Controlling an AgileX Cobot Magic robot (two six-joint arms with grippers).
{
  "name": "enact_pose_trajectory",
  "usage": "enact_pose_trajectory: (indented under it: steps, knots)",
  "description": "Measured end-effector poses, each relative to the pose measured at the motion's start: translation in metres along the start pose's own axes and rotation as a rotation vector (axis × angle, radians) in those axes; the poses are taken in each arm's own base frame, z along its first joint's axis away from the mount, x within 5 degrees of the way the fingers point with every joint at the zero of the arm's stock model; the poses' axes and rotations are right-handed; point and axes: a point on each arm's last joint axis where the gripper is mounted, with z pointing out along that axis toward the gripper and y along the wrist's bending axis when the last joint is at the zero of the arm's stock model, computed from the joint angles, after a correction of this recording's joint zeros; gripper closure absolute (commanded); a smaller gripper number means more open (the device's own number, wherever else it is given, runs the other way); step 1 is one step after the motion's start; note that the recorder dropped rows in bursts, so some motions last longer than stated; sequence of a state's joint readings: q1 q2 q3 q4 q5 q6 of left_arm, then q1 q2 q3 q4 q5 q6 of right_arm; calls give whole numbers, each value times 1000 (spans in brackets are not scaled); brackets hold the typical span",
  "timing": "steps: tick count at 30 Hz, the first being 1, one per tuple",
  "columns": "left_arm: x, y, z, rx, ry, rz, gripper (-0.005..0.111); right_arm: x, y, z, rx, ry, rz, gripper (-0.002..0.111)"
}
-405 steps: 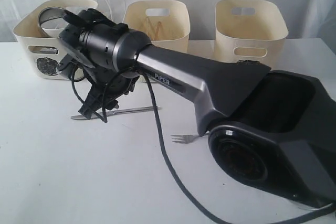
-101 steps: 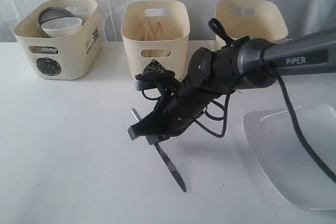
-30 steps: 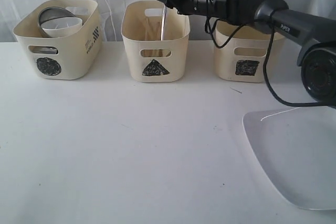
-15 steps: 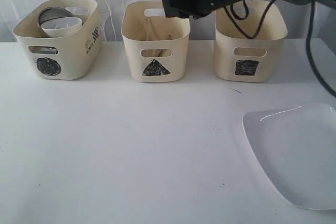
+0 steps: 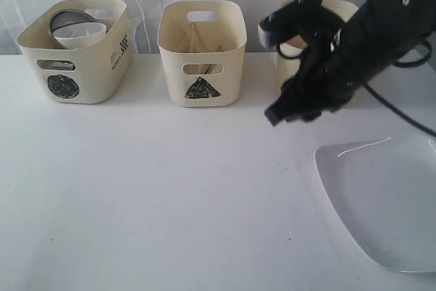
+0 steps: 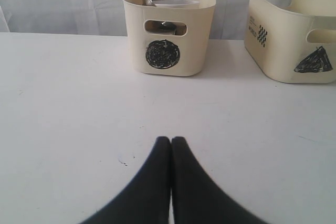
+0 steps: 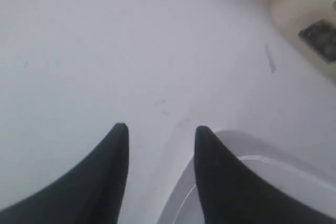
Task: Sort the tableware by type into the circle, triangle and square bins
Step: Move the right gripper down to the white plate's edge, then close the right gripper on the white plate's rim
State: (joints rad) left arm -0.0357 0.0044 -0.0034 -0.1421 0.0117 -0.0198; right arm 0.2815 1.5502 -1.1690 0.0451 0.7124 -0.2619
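Note:
The circle bin (image 5: 102, 66) at back left holds a steel bowl (image 5: 67, 18) and a white bowl (image 5: 83, 33). Wooden chopsticks (image 5: 193, 36) lean inside the triangle bin (image 5: 228, 66) in the middle. My right arm hides most of the square bin (image 5: 346, 9). My right gripper (image 5: 274, 116) hangs open and empty above the table, between the triangle bin and the large white plate (image 5: 381, 195). In the right wrist view the open gripper (image 7: 160, 129) is over the plate's (image 7: 262, 177) near edge. My left gripper (image 6: 170, 141) is shut on nothing, high over the table, facing the circle bin (image 6: 136, 45).
White curtain behind the bins. The triangle bin (image 6: 283, 40) stands beside the circle bin in the left wrist view. The square bin's (image 7: 310, 14) corner shows in the right wrist view. The plate reaches the table's front right edge.
My right gripper let a knife drop into the triangle bin, then swung up and right, in front of the square bin, toward the plate. The left gripper stayed shut.

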Motion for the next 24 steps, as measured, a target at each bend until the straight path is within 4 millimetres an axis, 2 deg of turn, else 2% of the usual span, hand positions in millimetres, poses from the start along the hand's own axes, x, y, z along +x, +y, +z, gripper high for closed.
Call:
enact_pose_trajectory:
  steps: [3,6,12,16,24]
  knots:
    - [0,0,0,0,0,0,107,27,23,4,-26,139,-50,51]
    - [0,0,0,0,0,0,107,52,43,15,-30,268,-125,50]
    - [0,0,0,0,0,0,107,98,62,30,134,425,-261,48]
    - [0,0,0,0,0,0,107,116,75,34,162,454,-301,48]
    - [0,0,0,0,0,0,107,124,70,37,249,431,-281,48]
